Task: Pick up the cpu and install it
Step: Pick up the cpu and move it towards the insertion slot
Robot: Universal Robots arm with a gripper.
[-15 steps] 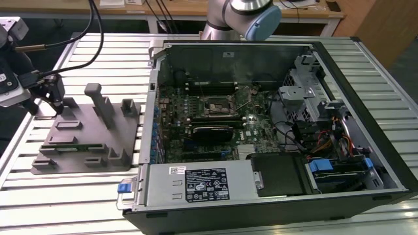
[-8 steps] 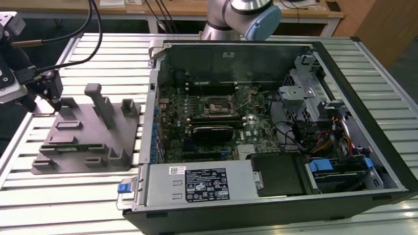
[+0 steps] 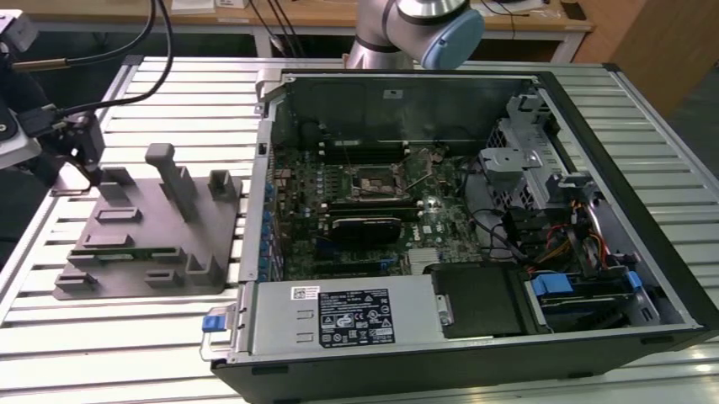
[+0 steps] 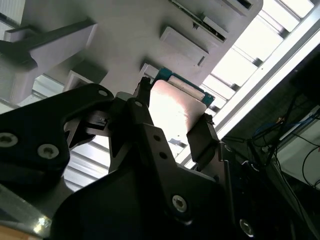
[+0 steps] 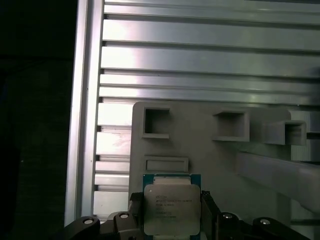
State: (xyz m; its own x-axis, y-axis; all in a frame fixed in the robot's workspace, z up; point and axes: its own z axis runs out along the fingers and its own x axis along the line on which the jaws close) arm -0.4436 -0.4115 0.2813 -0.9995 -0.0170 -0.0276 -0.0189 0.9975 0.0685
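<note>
Progress: pick-up begun, install not yet done | I read gripper jaws clamped on cpu edges | cpu at grey fixture, well apart from open computer case

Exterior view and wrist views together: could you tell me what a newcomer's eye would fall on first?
The open case with its motherboard bared, at the exterior view's right, with the grey fixture at its left. In both wrist views, the claw shut on the silver-topped cpu at that fixture.
</note>
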